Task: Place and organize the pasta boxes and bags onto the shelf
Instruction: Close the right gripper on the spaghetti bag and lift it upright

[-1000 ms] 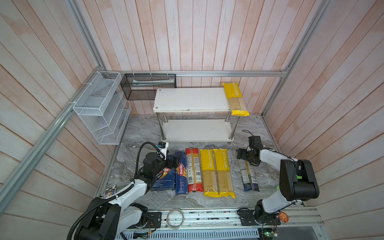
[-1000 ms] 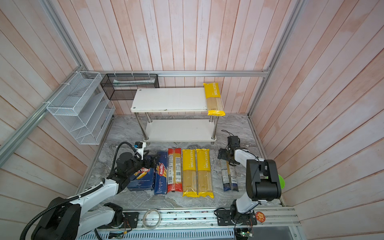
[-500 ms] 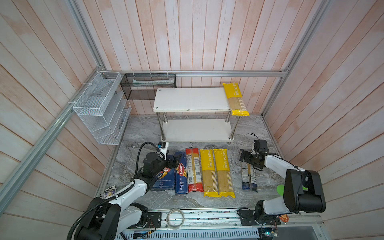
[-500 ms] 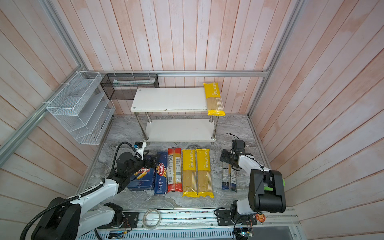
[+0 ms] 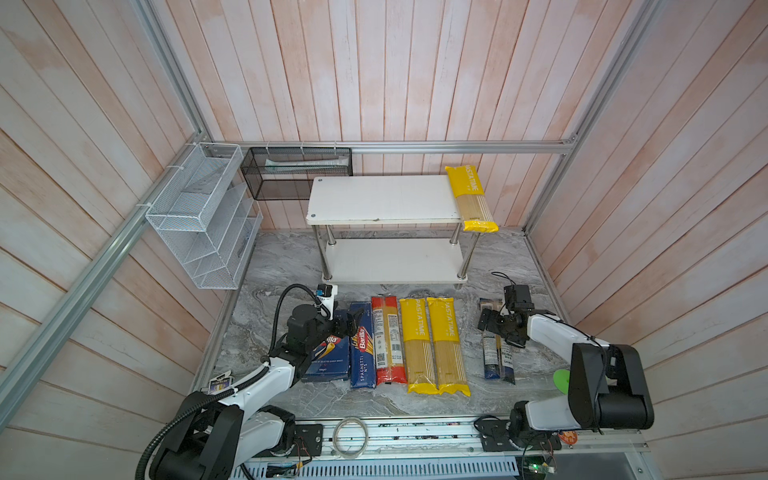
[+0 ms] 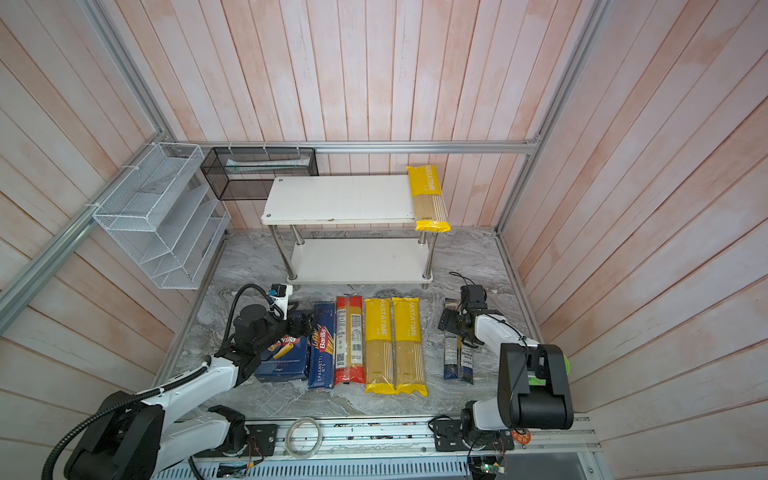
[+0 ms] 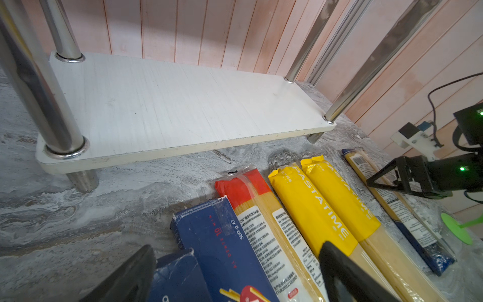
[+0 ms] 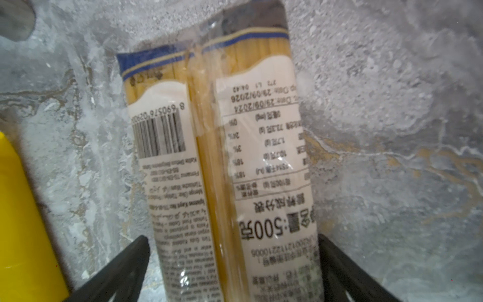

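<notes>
The white two-tier shelf (image 5: 382,199) stands at the back, with one yellow bag (image 5: 471,199) lying across its top right end. On the marble floor lie a wide blue Barilla box (image 5: 328,359), a narrow spaghetti box (image 5: 362,353), a red-ended bag (image 5: 388,340) and two yellow bags (image 5: 417,345) (image 5: 446,345) in a row. The dark blue and clear bag (image 8: 209,130) lies apart on the right. My right gripper (image 8: 232,238) is open, one finger on each side of that bag. My left gripper (image 7: 235,251) hangs open over the two boxes' far ends.
A white wire-mesh organiser (image 5: 199,216) hangs on the left wall and a black mesh basket (image 5: 297,174) on the back rail. A green disc (image 5: 561,380) lies by the right arm's base. A wire coil (image 5: 351,434) rests on the front rail.
My right gripper has slid from the far end of the dark blue bag toward the front along it, and its elbow has swung right. The left arm has not moved.
</notes>
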Tool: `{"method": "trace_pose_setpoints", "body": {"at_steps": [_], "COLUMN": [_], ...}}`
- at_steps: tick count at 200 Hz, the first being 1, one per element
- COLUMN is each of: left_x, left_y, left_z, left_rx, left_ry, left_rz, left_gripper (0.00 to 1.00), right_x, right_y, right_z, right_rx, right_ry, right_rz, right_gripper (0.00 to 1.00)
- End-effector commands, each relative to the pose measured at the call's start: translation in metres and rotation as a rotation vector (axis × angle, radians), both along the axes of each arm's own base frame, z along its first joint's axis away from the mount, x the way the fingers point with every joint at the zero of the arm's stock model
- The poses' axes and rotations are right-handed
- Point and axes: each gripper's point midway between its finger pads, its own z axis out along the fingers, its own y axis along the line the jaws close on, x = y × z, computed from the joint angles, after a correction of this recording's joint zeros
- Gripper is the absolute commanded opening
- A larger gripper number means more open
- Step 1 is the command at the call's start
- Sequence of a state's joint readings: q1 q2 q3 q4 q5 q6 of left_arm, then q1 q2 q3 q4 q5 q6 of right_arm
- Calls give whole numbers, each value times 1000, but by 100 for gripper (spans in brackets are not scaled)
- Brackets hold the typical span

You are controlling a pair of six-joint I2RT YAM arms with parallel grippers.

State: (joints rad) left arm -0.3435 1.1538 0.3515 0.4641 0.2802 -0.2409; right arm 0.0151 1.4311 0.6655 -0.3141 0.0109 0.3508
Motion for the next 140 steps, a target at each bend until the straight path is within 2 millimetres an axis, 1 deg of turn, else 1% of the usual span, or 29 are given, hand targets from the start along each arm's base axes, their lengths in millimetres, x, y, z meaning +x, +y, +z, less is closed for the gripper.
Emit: {"method": "trace_pose_setpoints", "body": {"at_steps": [1, 14, 45, 68, 93, 114, 128, 140], "left_x": [3, 4, 2, 2, 2, 2, 2, 2], "left_y": [-4, -4, -4, -3, -3, -4, -4, -4], "left_z": [11, 10, 13, 14, 13, 13, 13, 13], "left_rx": [-19, -18, -22, -18, -18, -18, -17, -19], "left_ry": [-28, -27, -35, -40, -38, -36, -35, -35], "left_rz": [-8, -8, -12, -5, -6, -10, -9, -9], "left_gripper": [100, 100, 100, 100, 100, 100, 100, 100], "right_x": [-21, -21, -24, -27, -27, -25, -24, -22], "right_y": [12, 13, 15, 18, 21, 22, 22, 23], "right_z": [-14, -16, -24, -28, -24, -18, -13, -10], "right_rx": [17, 7, -1, 16, 36, 46, 51, 56], "right_ry": [99, 111, 150, 144, 103, 65, 39, 22], "right_rz": [24, 23, 30, 37, 36, 30, 26, 24], "right_gripper": [98, 95, 91, 87, 75, 70, 65, 63]}}
